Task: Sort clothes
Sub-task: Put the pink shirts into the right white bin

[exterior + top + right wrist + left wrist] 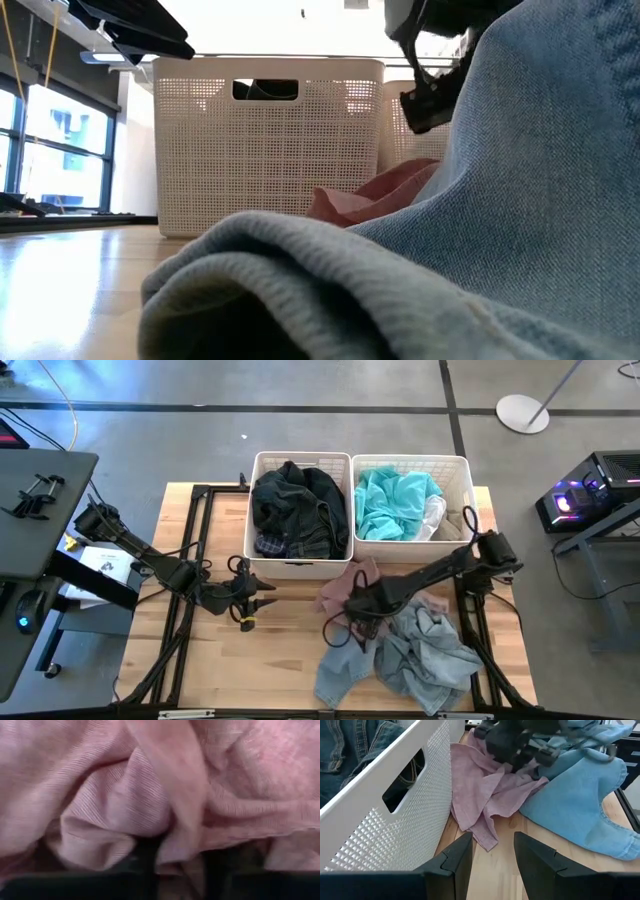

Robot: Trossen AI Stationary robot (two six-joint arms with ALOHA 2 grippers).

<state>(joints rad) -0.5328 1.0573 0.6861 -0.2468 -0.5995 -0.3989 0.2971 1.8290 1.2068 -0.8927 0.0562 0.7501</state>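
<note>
A pink garment [345, 585] lies bunched on the table in front of the two white baskets, and it shows in the left wrist view [480, 790]. Its right part lies against pale blue denim [425, 655]. My right gripper [352, 615] is down on the pink garment, closing on a fold of it [175, 865]. My left gripper [262, 598] is open and empty, raised over the table by the left basket's near wall [380, 820]. It points toward the pink garment, its fingers [492, 840] short of it. Dark clothes [298, 510] fill the left basket; teal [395, 500] and white [432, 515] cloth fill the right one. My right gripper has a raised fold of the pink garment [177, 835] between its two fingers [145, 862], coming from above and pointing almost straight down. Several layers are gathered there. The rest of the garment lies slack on the table.
The two white slatted baskets [460, 470] stand side by side at the table's far middle. The denim [500, 200] heaps up close before the low camera and hides much of that view. Bare wood shows at the table's near left [240, 670].
</note>
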